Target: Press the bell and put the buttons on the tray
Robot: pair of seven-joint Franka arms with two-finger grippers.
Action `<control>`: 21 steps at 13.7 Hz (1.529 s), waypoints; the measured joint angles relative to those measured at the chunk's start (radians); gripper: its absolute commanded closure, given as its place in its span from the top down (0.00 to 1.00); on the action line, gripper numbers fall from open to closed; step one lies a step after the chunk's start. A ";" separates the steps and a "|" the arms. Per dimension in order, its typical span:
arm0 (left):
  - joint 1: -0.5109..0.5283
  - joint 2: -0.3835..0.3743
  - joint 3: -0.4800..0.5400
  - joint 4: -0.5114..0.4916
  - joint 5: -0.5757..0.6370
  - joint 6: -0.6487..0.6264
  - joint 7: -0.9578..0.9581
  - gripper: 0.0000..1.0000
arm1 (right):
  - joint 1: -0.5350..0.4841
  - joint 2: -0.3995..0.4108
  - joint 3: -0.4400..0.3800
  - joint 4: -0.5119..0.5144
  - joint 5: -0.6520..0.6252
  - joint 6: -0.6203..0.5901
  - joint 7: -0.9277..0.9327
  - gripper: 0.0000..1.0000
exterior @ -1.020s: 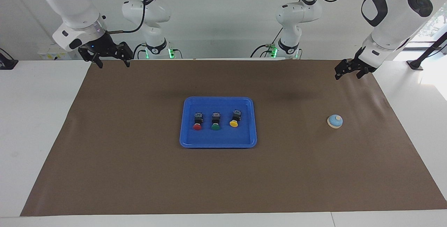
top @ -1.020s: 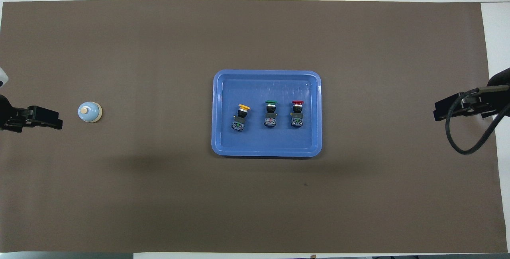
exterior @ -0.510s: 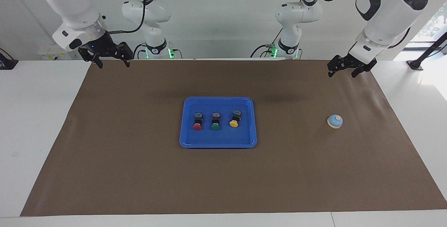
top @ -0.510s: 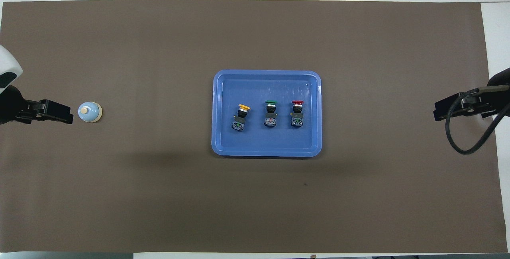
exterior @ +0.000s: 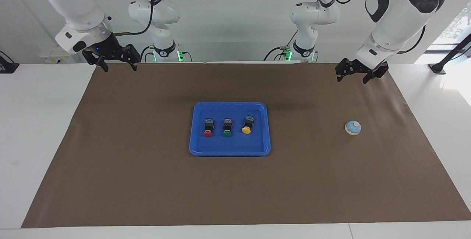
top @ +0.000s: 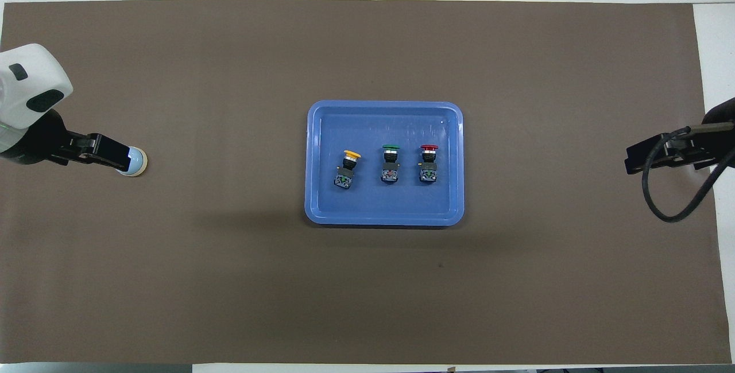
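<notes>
Surface: brown mat point(exterior: 147, 180) covering a white table point(exterior: 36, 121), white wall past the robots.
Tray: the blue tray point(exterior: 230, 150) lies mid-mat, flat, long side running between the two arms' ends.
Buttons: red button point(exterior: 208, 127), green button point(exterior: 227, 127) and yellow button point(exterior: 247, 124) lie in a row inside the tray, each on its side, cap pointing away from the robots; none touches another.
Left gripper: the left gripper point(exterior: 355, 74) hangs in the air over the mat at the left arm's end, jaws spread wide, holding nothing.
Right gripper: the right gripper point(exterior: 113, 61) waits raised over the mat's edge at its own end, jaws wide, empty.
Bell: the bell point(exterior: 353, 127) sits alone on the mat toward the left arm's end, well apart from the tray.
Key relation: from above the left gripper covers part of the bell, yet the facing view shows it well clear overhead; how far it must travel outward as well as down is hard to judge. The left arm is plainly the nearer one.
Judgement: placing looks done; the bell press seems to be the step in hand.
</notes>
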 measured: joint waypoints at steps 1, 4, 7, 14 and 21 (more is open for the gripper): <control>-0.002 0.000 0.001 0.001 0.000 -0.001 0.000 1.00 | 0.000 0.000 0.000 0.000 0.000 0.000 0.000 1.00; -0.002 0.000 0.003 0.005 0.002 -0.001 0.000 1.00 | 0.000 0.000 0.000 0.000 0.000 0.000 0.000 1.00; -0.002 0.000 0.004 0.016 0.002 -0.001 0.000 1.00 | 0.000 0.000 0.000 0.000 0.000 0.000 0.000 1.00; 0.000 0.004 0.004 0.045 0.002 -0.010 -0.001 1.00 | 0.000 0.000 0.000 0.000 0.000 0.000 0.000 1.00; 0.003 0.007 0.004 0.045 0.005 -0.013 -0.023 1.00 | 0.000 0.000 0.000 0.000 0.000 0.000 0.000 1.00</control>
